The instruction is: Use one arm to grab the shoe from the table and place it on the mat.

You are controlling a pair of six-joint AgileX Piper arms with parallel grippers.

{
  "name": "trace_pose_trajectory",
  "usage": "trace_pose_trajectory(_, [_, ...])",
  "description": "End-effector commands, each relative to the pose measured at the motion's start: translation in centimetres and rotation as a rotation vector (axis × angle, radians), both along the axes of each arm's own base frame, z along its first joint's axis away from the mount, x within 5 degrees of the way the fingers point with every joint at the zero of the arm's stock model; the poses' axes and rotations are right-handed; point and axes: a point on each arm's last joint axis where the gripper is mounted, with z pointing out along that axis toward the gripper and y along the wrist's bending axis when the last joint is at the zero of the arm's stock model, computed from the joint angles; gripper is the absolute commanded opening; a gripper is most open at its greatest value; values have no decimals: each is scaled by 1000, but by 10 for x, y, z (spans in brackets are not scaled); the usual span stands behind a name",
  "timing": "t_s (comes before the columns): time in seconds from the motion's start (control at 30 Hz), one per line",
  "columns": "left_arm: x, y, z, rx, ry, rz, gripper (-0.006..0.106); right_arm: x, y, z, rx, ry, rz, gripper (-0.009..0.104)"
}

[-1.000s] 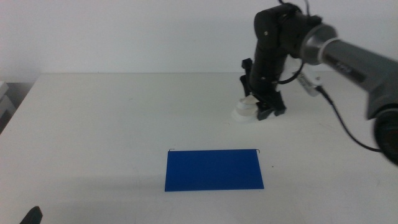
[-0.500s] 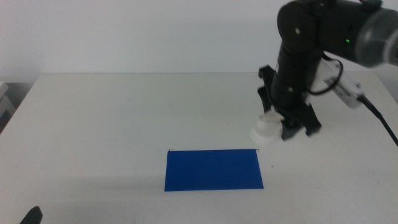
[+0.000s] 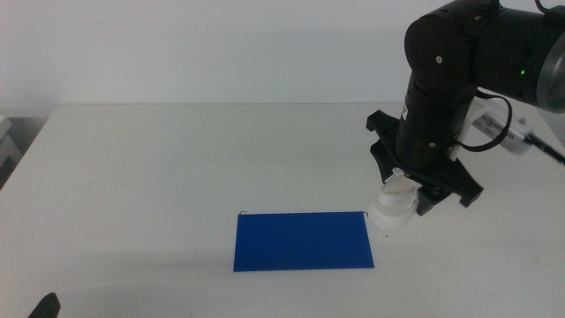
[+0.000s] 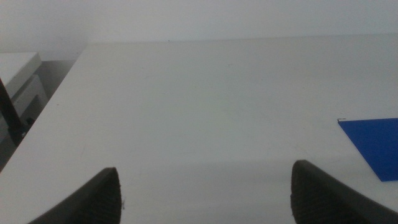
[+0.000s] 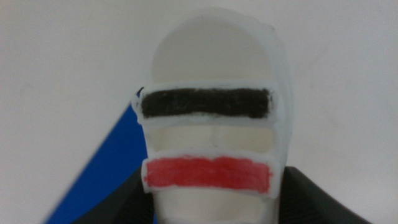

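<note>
My right gripper (image 3: 408,196) is shut on the white shoe (image 3: 394,209) and holds it well above the table, at the right end of the dark blue mat (image 3: 303,240). In the right wrist view the shoe (image 5: 211,134) fills the frame between my jaws, with its black and red straps showing, and a corner of the mat (image 5: 102,180) lies below it. My left gripper (image 4: 205,193) is open and empty, low at the table's front left, with only a tip (image 3: 44,306) showing in the middle view.
The white table (image 3: 159,168) stretches wide to the left of the mat. A grey cabinet (image 4: 18,87) stands beyond the table's left edge. Cables (image 3: 503,132) hang from the right arm.
My right gripper has carried the shoe from the back of the table toward the front, and it now hangs beside the mat's right end. The left arm has not moved.
</note>
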Motion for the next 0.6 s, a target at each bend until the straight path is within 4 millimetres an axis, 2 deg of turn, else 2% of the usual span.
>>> trace_pose_trajectory(0.0, [1, 0, 6, -16, -86, 3, 94, -8, -9, 24, -60, -37, 141, 10])
trace_pose_trajectory(0.57, [1, 0, 6, -16, -86, 3, 94, -6, -14, 25, -352, -4, 1186, 10])
